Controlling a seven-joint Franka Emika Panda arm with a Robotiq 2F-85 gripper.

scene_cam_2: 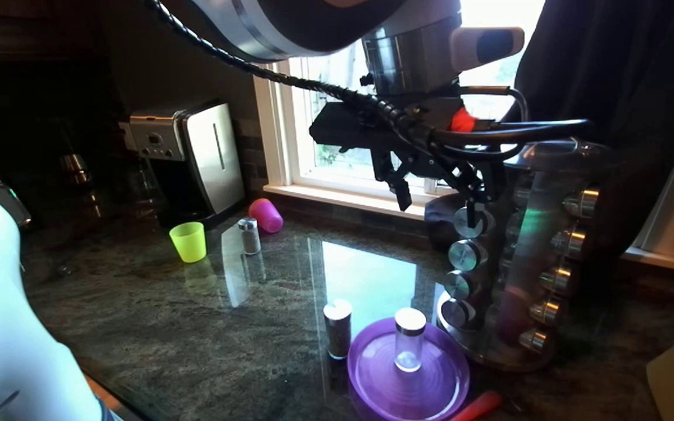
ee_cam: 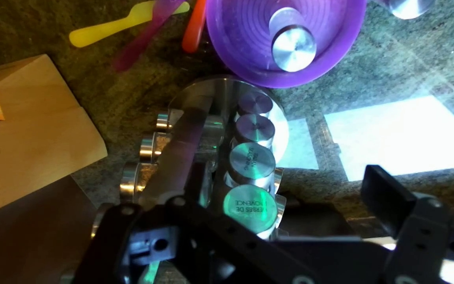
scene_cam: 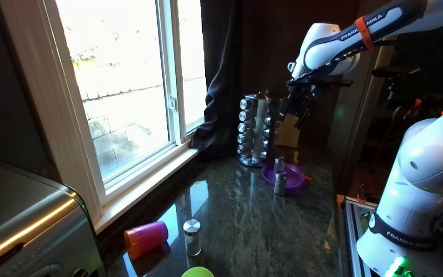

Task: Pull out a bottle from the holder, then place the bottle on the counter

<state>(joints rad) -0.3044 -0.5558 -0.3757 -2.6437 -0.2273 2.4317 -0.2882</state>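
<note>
Surveying the dark counter [scene_cam: 244, 231], we find the holder [scene_cam: 258, 127] upright at its far end in an exterior view, ringed by tiers of jars [scene_cam: 242, 127]. Beside its upper part hangs the gripper [scene_cam_2: 437, 211], fingers [ee_cam: 386, 193] spread wide. We mark the bottle [ee_cam: 249, 209] nearest the fingers as seated in the holder, cap lettered HERBES DE PROVENCE; in the wrist view it shows between them, closer to the left one. Contact: we cannot tell. In an exterior view, near and to the right, we log one capped jar [scene_cam_2: 409, 345] standing on a purple plate [scene_cam_2: 366, 383], a dark-filled jar [scene_cam_2: 337, 332] upright just left of that plate. Far left, a third jar [scene_cam_2: 250, 238] stands between an upright lime cup [scene_cam_2: 188, 242] and a pink-and-orange cup [scene_cam_2: 268, 216] lying on its side.
</note>
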